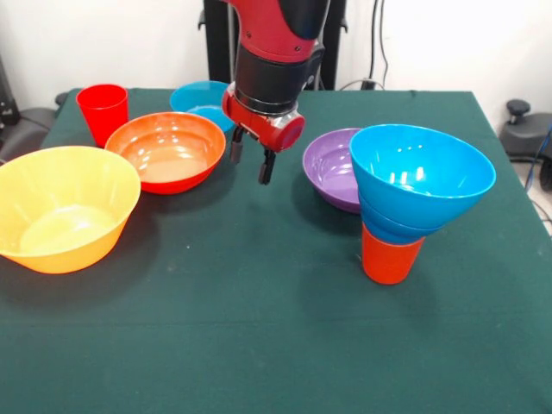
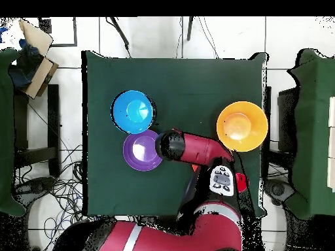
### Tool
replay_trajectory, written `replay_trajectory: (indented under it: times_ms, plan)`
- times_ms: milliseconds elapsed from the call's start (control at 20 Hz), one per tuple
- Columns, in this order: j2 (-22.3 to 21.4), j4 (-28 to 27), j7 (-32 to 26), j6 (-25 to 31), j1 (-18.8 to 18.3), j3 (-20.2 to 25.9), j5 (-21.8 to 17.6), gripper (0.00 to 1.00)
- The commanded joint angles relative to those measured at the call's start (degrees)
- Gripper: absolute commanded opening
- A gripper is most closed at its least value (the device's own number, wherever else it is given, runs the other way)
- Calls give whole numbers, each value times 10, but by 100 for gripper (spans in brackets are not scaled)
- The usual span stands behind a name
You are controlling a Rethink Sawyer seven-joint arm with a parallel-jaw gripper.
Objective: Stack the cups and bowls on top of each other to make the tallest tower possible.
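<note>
Your gripper (image 1: 252, 158) hangs empty, fingers apart, between the orange-red bowl (image 1: 169, 151) and purple bowl (image 1: 335, 169), free to feed the tower (image 1: 412, 194) near-right.

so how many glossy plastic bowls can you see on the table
6: large yellow-orange bowl at front-view left, orange-red bowl beside it, teal bowl behind, purple bowl, and two blue bowls stacked on the orange cup. More may be hidden.

Glossy red arm (image 1: 280, 34) with black wrist band, red-collared tool (image 1: 250, 159), dark fingers (image 1: 266, 166).
</note>
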Motion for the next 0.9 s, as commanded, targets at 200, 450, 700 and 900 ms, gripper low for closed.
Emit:
replay_trajectory:
  times_ms: [200,450,700,900]
  plan:
    - [-5,43,-9,10,-5,29,-46,100]
    - [-10,66,-13,-9,-15,28,-59,100]
    - [-11,78,-13,-21,-26,26,-77,100]
    - [-13,76,-15,-17,-36,31,-88,100]
